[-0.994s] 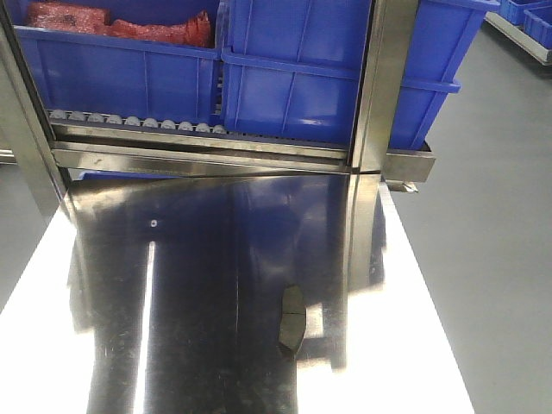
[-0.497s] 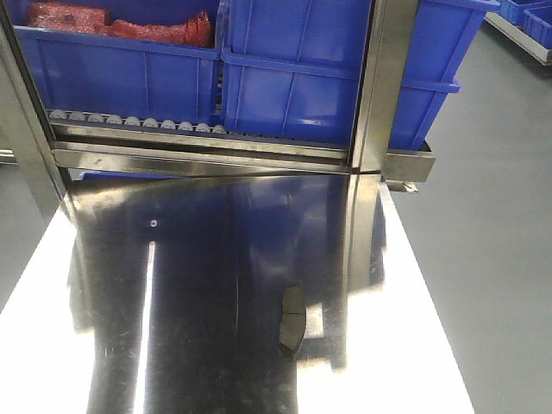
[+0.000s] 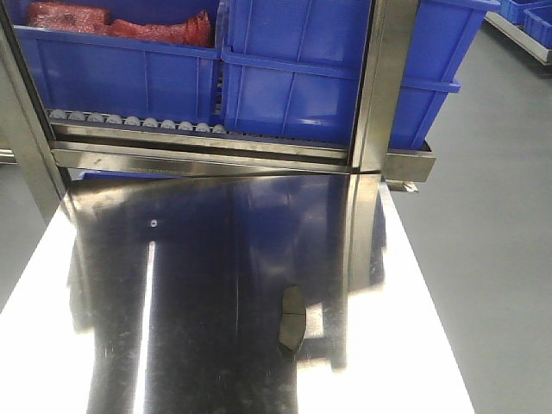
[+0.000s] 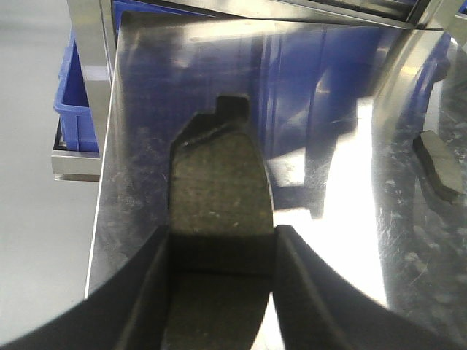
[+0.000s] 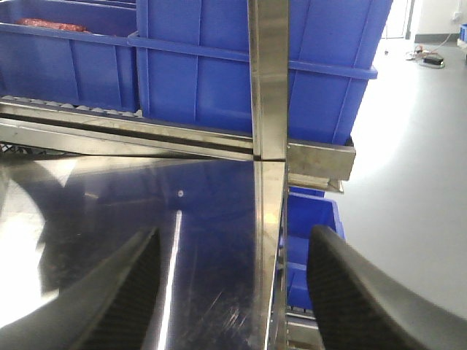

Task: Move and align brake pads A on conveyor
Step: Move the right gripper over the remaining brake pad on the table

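Fingers (image 4: 142,292) of my left gripper (image 4: 222,240) are pressing in on both long sides of a brake pad (image 4: 219,175), so I'm calling that a closed grip. Its tabbed end is pointing toward the far edge of the steel tabletop (image 4: 146,109), close to the left edge.

I'm judging this as the carry. I'm aiming to be lifting it level, squeezing across the middle where the cross groove seems to be sitting. I'm keeping any wrist turn clear of the steel, so the pad is landing lengthwise and not skewed.

My right gripper (image 5: 233,284) is hanging with its fingers (image 5: 109,299) spread wide and nothing between them. It's looking along the right edge of the tabletop toward the roller rack (image 5: 109,120) and blue crates (image 5: 219,58). A second brake pad (image 3: 291,319) is lying flat right of centre, toward the near edge, well apart from mine.

Now the trouble: the conveyor is this steel tabletop, but I'm unable to say where on it I'm heading. I'm also failing to tell whether my pad is touching the steel or riding above it. My fingers are hiding its rear half, and any pads beyond these two are out of sight.
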Robot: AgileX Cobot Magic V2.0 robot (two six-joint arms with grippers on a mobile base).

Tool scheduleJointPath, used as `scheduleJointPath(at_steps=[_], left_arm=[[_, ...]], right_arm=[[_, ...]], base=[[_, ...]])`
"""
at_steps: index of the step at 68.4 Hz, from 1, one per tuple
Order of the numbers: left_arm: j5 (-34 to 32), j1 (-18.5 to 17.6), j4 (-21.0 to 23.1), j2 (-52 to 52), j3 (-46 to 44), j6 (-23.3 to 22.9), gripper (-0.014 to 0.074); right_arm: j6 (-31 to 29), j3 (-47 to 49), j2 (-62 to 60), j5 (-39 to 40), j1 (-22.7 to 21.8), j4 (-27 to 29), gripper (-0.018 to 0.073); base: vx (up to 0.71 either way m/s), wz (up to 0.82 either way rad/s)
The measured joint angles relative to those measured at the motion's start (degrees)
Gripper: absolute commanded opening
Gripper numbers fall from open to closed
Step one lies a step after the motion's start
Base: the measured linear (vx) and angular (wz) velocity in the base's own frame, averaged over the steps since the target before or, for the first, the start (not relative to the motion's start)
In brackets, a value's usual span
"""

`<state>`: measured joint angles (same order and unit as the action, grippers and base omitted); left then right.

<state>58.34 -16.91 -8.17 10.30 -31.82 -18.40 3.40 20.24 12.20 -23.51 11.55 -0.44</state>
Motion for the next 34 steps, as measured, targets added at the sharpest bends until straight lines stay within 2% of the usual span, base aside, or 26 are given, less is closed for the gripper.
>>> scheduleJointPath(at_steps=[34], left_arm=[[0.0,0.0,0.0,0.0,0.0,0.0,-0.0006]], right_arm=[[0.0,19.2,35.8,-21.3,0.0,3.5,0.0414]], base=[[0.00,0.00]])
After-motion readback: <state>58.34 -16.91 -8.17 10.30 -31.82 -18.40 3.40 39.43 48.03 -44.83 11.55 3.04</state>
